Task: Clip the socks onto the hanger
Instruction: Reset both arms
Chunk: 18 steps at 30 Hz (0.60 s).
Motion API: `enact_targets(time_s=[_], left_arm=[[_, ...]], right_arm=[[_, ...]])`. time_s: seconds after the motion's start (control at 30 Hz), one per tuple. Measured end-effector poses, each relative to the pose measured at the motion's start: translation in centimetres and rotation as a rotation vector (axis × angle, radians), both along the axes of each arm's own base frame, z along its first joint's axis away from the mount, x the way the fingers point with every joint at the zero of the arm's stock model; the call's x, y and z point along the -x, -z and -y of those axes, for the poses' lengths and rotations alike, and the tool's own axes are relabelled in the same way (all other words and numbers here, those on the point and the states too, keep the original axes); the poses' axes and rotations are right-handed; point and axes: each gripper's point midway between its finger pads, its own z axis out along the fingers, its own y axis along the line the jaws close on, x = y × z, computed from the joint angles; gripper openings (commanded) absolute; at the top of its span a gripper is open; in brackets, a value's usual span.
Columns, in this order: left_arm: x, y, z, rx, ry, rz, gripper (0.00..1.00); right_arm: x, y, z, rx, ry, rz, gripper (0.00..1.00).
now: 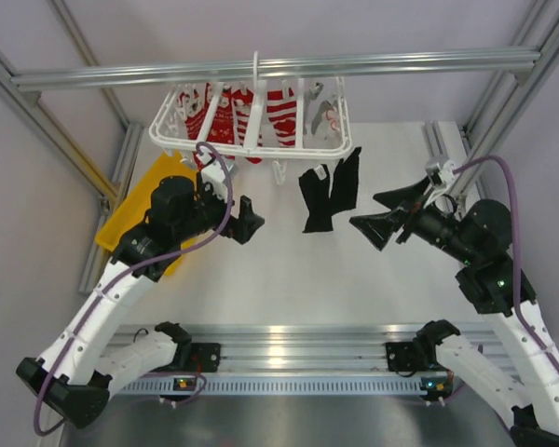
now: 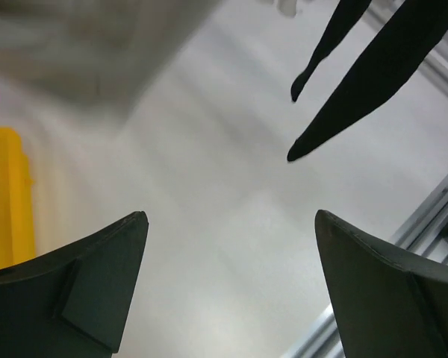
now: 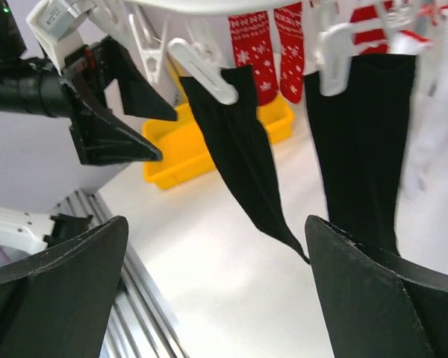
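Counter [image 1: 279,279]: white, with both arms reaching over it from the near edge.

Hanger [image 1: 253,121]: white rack hooked on the aluminium rail [image 1: 279,68] at the back. Red-and-white socks [image 1: 228,116] hang under it.

Left end effector [image 1: 249,216]: jaws spread wide, nothing between them, touching nothing. It sits below the hanger's front edge, just left of the black socks. Its wrist view shows both fingers [image 2: 97,291] apart over bare counter. The right wrist view confirms the gap.

Right end effector [image 1: 365,210]: also fully released and empty, with its tips pointing at the socks from the right and not in contact. In its wrist view the fingers [image 3: 67,283] frame the socks with clear space around them.

Yellow tray [image 1: 144,209]: on the counter at far left, partly under the left arm.

Black socks [image 1: 314,200] [image 1: 347,182]: two, side by side, hanging limp from the hanger's front edge between the two end effectors.

Clips: one white clip [image 3: 201,67] bites the top of the left sock [image 3: 239,142], and another [image 3: 332,52] holds the right sock [image 3: 366,134].
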Motion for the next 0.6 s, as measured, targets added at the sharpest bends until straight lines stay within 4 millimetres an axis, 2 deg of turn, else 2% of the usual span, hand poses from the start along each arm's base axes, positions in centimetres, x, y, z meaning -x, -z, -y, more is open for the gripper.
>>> enact_targets(time_s=[0.13,0.3,0.4,0.5,0.6], left_arm=[[0.6,1.8,-2.8,-0.083,-0.062,-0.122,0.98],[1.4,2.6,-6.1,-0.166,-0.131,-0.207,0.98],[1.9,3.6,-7.9,-0.223,-0.174,-0.243,0.98],[3.1,3.9,-8.7,-0.261,-0.158,-0.235,0.98],[5.4,3.4,-9.2,-0.281,-0.099,-0.183,0.98]], right_arm=[[0.2,1.6,2.3,0.063,0.104,0.002,1.00],[-1.2,3.6,5.4,0.112,0.274,-0.050,1.00],[-1.5,5.9,6.8,0.133,0.343,-0.106,1.00],[-1.6,8.1,8.0,0.141,0.394,-0.155,1.00],[-1.4,9.3,8.5,0.147,0.413,-0.178,1.00]])
